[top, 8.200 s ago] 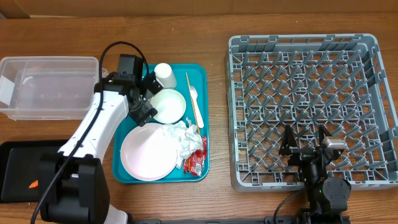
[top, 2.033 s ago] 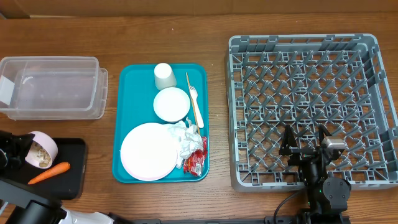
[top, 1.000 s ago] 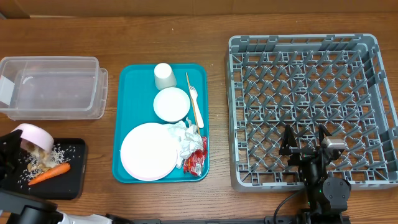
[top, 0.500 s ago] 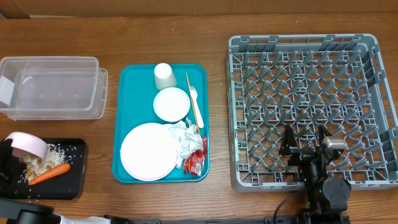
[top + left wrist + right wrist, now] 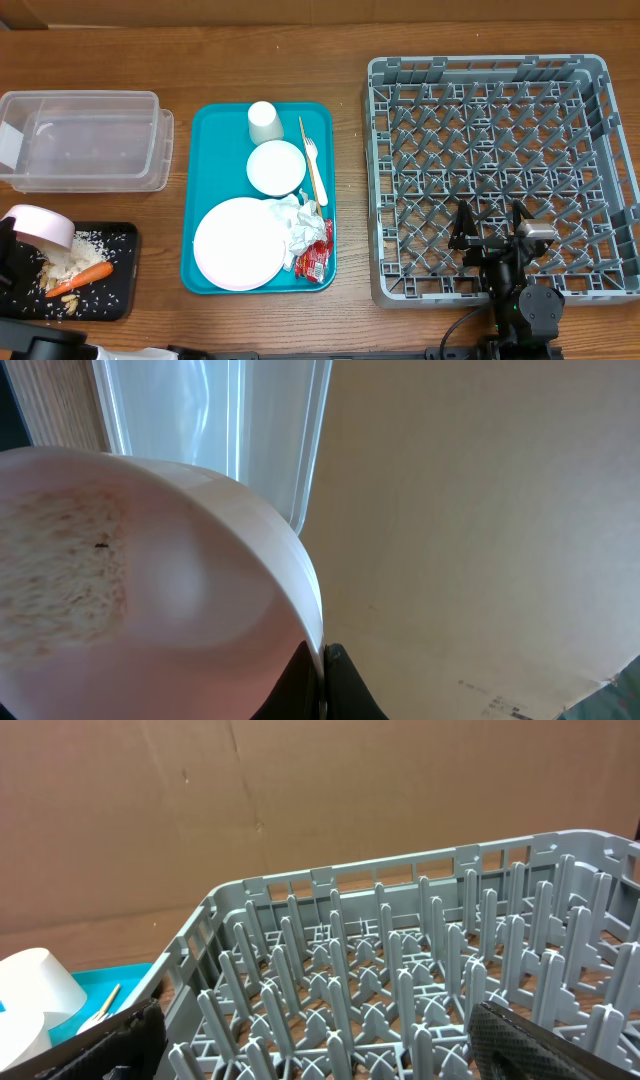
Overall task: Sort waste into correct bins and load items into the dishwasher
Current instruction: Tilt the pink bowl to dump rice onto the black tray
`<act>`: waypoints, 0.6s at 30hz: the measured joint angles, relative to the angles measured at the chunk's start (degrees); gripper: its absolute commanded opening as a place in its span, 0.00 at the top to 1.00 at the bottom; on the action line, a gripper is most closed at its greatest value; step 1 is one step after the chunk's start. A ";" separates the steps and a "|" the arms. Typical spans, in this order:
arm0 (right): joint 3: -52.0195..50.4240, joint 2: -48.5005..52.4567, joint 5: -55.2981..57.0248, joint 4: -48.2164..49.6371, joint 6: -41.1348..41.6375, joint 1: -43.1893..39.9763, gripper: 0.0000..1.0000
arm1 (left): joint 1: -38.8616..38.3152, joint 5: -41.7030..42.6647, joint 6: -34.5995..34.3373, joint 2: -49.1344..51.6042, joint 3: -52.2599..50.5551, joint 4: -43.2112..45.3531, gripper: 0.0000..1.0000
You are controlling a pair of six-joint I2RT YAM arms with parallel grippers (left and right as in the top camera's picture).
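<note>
My left gripper is shut on the rim of a pale pink bowl, which it holds tipped over the black tray at the table's front left. Pale rice scraps and an orange carrot piece lie on that tray. A smear of residue clings inside the bowl. The clear tub stands just behind. My right gripper hangs open over the front of the grey dish rack, with only pegs between its fingers.
The teal tray holds a white cup, a small plate, a large plate, crumpled napkins, a red wrapper, a fork and a wooden stick.
The pink bowl has tipped further and shifted slightly back. More rice scraps have dropped onto the black tray beside the carrot. The right arm has not moved.
</note>
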 measured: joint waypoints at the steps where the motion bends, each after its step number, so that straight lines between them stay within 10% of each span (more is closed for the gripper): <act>1: 0.00 0.00 0.00 0.00 0.02 0.00 0.00 | 0.00 -0.33 0.00 0.00 0.00 0.00 0.96; 18: 0.00 0.00 0.02 0.00 -0.02 0.00 0.00 | 0.37 -1.44 1.46 0.00 -0.07 1.99 0.96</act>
